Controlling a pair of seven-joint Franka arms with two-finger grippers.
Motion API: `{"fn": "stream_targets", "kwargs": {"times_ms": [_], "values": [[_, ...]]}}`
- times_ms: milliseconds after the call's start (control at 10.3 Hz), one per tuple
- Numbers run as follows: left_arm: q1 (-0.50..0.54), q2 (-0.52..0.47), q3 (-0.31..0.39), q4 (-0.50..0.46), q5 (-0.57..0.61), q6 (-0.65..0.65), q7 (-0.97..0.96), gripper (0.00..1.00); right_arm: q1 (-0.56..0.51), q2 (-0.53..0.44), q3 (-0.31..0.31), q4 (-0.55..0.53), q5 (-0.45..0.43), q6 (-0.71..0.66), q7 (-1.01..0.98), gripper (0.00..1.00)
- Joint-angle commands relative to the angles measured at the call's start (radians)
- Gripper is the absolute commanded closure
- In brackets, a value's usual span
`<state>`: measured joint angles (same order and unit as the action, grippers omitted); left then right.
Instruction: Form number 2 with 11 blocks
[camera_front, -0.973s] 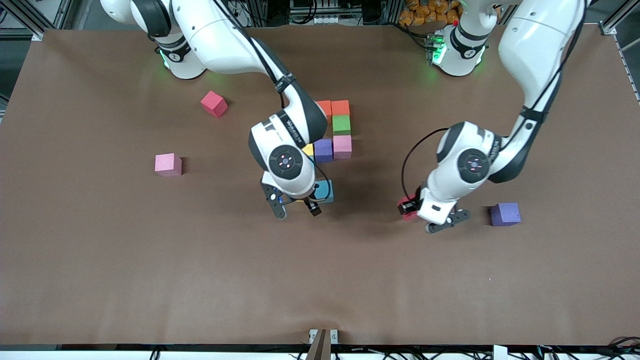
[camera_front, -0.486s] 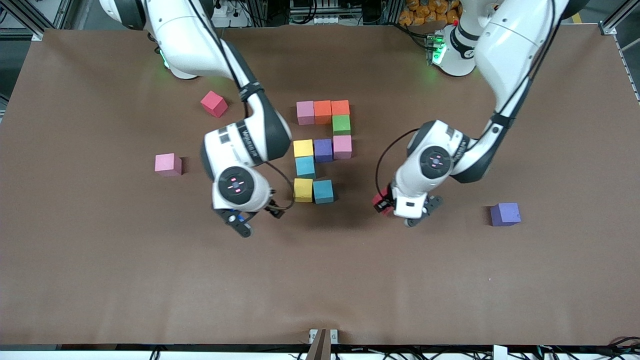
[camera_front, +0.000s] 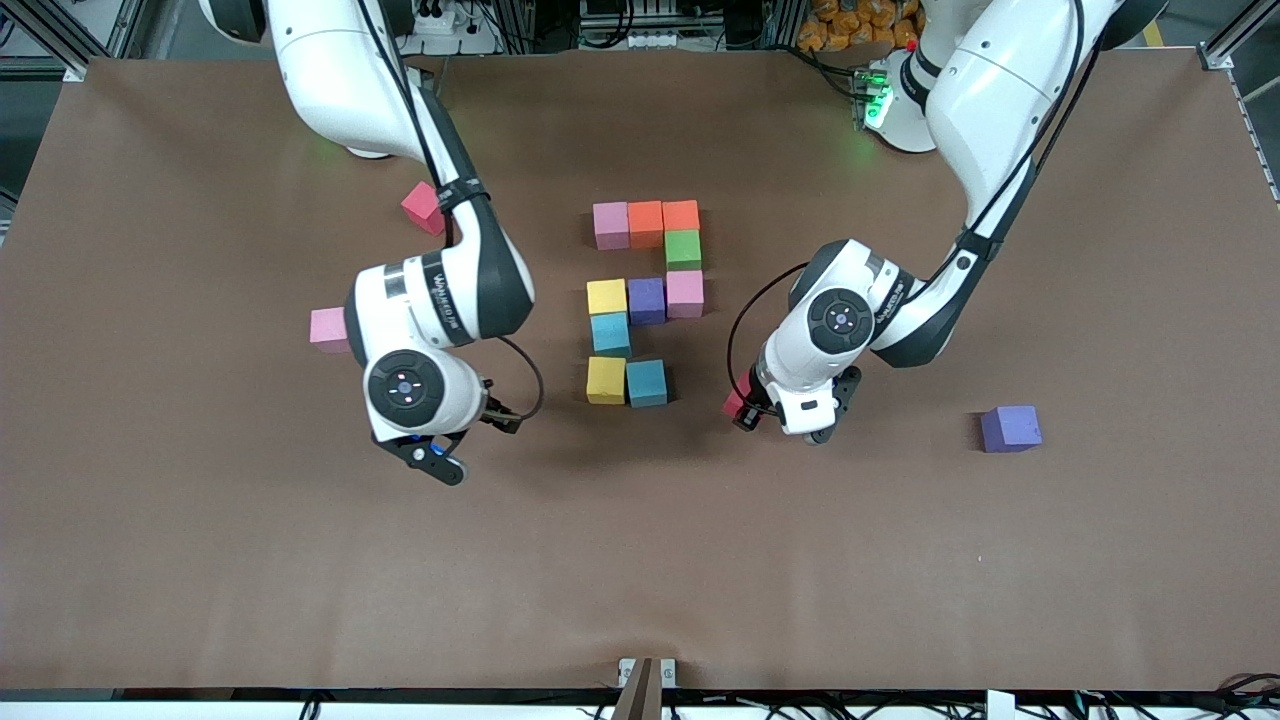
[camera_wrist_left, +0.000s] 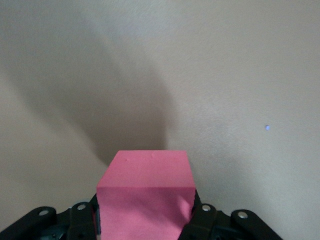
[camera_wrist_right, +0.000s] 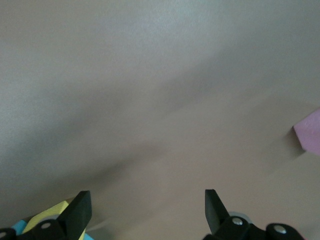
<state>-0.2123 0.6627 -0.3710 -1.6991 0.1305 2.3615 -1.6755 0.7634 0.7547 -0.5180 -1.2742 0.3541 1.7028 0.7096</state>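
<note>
Several blocks (camera_front: 646, 300) lie in a partial number 2 at the table's middle: a pink, orange, orange top row, green and pink below, then purple, yellow, light blue, and a yellow (camera_front: 606, 380) and blue (camera_front: 647, 383) pair nearest the front camera. My left gripper (camera_front: 742, 411) is shut on a red block (camera_front: 733, 402), which shows at the bottom middle of the left wrist view (camera_wrist_left: 145, 192). It is over the table beside the blue block, toward the left arm's end. My right gripper (camera_front: 470, 445) is open and empty (camera_wrist_right: 146, 210), beside the yellow block toward the right arm's end.
A loose pink block (camera_front: 327, 330) lies by the right arm, also seen in the right wrist view (camera_wrist_right: 310, 132). A loose red block (camera_front: 420, 205) is half hidden by that arm. A loose purple block (camera_front: 1010, 428) lies toward the left arm's end.
My right gripper has drawn away from the figure toward the right arm's end, uncovering the blocks it hid. My left gripper has carried the red block closer to the blue block.
</note>
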Motion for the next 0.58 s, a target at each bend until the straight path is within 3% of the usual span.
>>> {"fn": "stream_targets", "kwargs": {"times_ms": [0, 292, 486], "values": [[-0.032, 0.029, 0.012, 0.018, -0.002, 0.050, -0.143, 0.65, 0.025, -0.162, 0.003, -0.247, -0.032, 0.153, -0.112, 0.00], [-0.079, 0.052, 0.027, 0.029, -0.003, 0.081, -0.307, 0.65, 0.010, -0.227, 0.000, -0.339, -0.035, 0.201, -0.304, 0.00], [-0.162, 0.061, 0.099, 0.059, -0.003, 0.085, -0.453, 0.65, -0.006, -0.238, -0.005, -0.341, -0.035, 0.193, -0.390, 0.00]]}}
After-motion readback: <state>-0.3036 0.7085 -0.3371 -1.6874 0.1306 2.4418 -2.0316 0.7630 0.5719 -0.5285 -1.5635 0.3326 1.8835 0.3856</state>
